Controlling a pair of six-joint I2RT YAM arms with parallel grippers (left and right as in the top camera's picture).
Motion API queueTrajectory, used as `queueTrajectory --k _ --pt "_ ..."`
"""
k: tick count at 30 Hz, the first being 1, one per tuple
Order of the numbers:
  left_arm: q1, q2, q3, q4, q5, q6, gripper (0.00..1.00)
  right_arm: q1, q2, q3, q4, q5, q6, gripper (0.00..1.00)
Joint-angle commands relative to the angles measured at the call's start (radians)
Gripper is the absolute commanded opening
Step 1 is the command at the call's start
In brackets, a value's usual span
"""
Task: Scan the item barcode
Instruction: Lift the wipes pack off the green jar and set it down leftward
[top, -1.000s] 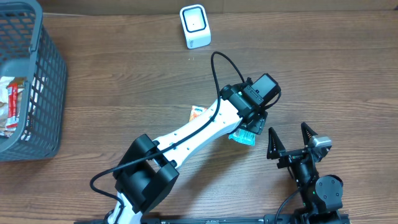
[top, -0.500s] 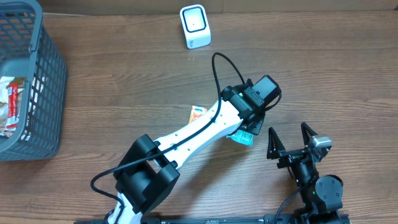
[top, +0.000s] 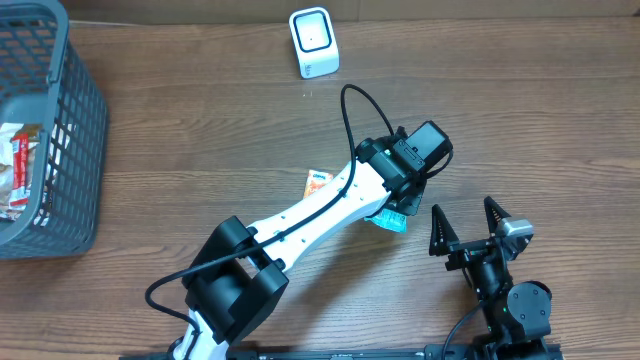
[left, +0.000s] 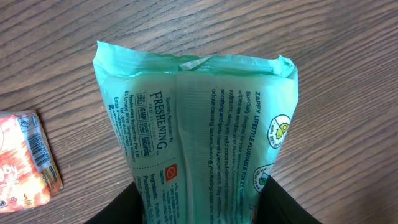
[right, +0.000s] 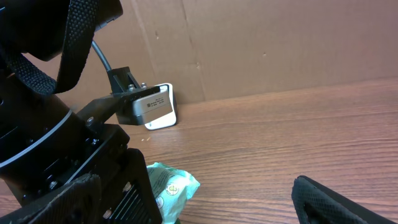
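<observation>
A green wipes pack (left: 199, 124) is held upright over the wooden table, printed side towards the left wrist camera; I see no barcode on the part that shows. My left gripper (left: 202, 202) has a black finger (left: 121, 208) pressed against each long side of the pack, shut on it. From overhead, only the pack's corner (top: 392, 221) peeks out under the left gripper (top: 402, 203). The white scanner (top: 314, 42) stands at the table's far edge, also seen in the right wrist view (right: 155, 107). My right gripper (top: 463, 215) rests wide open and holds nothing, just right of the pack.
A small orange packet (top: 317, 181) lies left of the pack, beside the left arm. A grey basket (top: 70, 120) holding more packets stands at the far left. A cardboard wall (right: 280, 43) backs the table.
The left jaws have closed in onto the sides of the green pack. The pack's visible corner has shifted a little. The right arm has not moved.
</observation>
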Motion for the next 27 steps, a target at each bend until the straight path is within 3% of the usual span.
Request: queueTrajectory --k 1,27 --pt "-0.005 -0.017 -0.009 0.002 -0.02 -0.011 0.39 -0.005 -0.007 -0.011 0.005 0.009 -0.004 1.0" --pt "0.064 -0.058 -0.009 -0.034 -0.021 -0.018 0.39 -0.005 -0.007 -0.011 0.005 0.009 -0.004 1.0"
